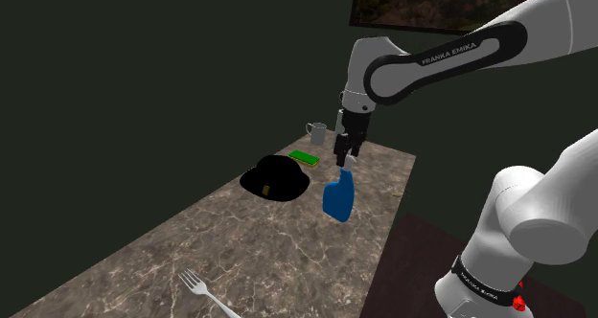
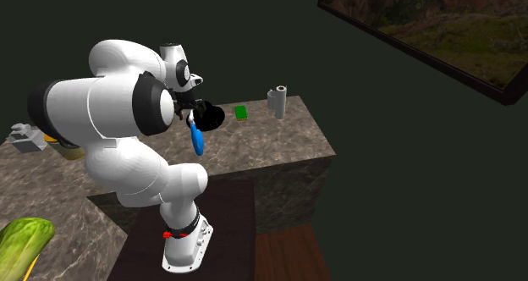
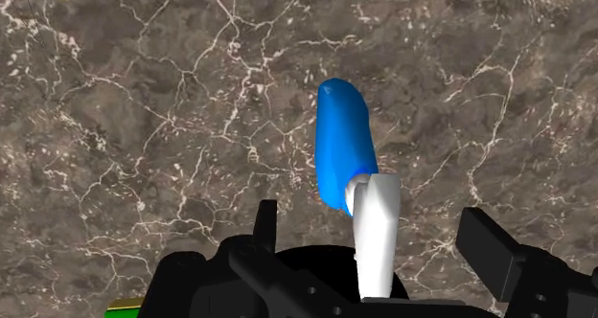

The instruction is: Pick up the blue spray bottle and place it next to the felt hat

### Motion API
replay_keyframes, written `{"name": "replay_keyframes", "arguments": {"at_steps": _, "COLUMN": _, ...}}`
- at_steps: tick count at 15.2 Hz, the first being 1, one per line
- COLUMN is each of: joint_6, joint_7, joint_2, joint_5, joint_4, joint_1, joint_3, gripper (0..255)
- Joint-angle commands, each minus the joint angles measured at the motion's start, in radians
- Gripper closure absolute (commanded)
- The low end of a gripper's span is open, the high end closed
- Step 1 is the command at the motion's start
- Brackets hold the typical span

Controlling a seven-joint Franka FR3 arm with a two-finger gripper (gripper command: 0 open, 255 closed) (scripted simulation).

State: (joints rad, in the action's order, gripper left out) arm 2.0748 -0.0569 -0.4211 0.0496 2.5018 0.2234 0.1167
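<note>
A white robot arm reaches over a brown marble tabletop veined with white, against a dark green wall. Its black gripper points down, directly above a blue spray bottle. In the wrist view the two fingers stand wide apart on either side of the bottle's white spray head and touch neither side of it, so the gripper is released and grips nothing.

The bottle is upright with a slight lean, just beside a black brimmed hat, on the hat's right in the shoulder view. Its base sits low against the marble, though contact with the surface cannot be confirmed.

Behind the hat a small flat green object lies on the tabletop. Farther back, near the far corner, stands a grey mug. A silver fork lies well apart from these, at the near end of the tabletop in the shoulder view.

A framed landscape picture hangs on the wall. In the second exterior view, the arm's white base stands on a dark box, and a green leafy vegetable lies on another marble surface at the lower left.
</note>
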Motion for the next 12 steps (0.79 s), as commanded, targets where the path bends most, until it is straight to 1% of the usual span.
{"name": "replay_keyframes", "arguments": {"at_steps": 1, "joint_6": -0.037, "joint_7": 0.000, "joint_2": -0.012, "joint_5": 0.000, "joint_4": -0.025, "joint_1": 0.000, "joint_3": -0.002, "gripper": 0}}
{"name": "replay_keyframes", "arguments": {"at_steps": 4, "joint_6": -0.137, "joint_7": -0.001, "joint_2": -0.037, "joint_5": -0.002, "joint_4": -0.099, "joint_1": 0.001, "joint_3": -0.006, "gripper": 0}}
{"name": "replay_keyframes", "arguments": {"at_steps": 12, "joint_6": -0.137, "joint_7": -0.001, "joint_2": -0.037, "joint_5": -0.002, "joint_4": -0.099, "joint_1": 0.001, "joint_3": -0.006, "gripper": 0}}
